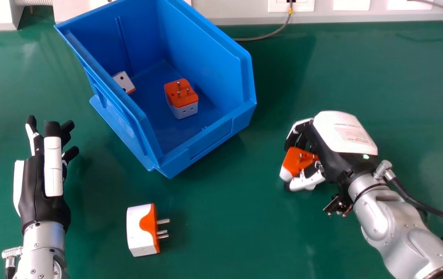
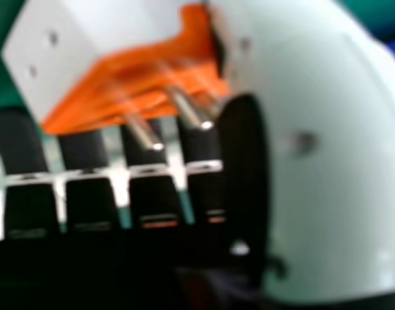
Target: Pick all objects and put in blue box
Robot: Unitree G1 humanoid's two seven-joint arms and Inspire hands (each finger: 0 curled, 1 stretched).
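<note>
Orange-and-white block-shaped plug adapter [image 1: 292, 162] sits clamped between the right hand's [image 1: 335, 141] curled fingers and thumb, right of the open blue plastic box [image 1: 213, 139]. Two similar adapters [image 1: 182, 101] lie inside; a fourth [image 1: 138, 232] lies on the green table [image 1: 229, 224], near the left hand [image 1: 53, 166], its fingers extended.

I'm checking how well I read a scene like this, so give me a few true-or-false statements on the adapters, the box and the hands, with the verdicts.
1. The right hand is grasping a plug adapter. True.
2. The blue box has three adapters visible inside. False: two are visible, a pins-up adapter and a second adapter by the side wall.
3. The left hand holds nothing. True.
4. The tabletop adapter points its pins toward the left hand. False: its pins point away from that hand.
</note>
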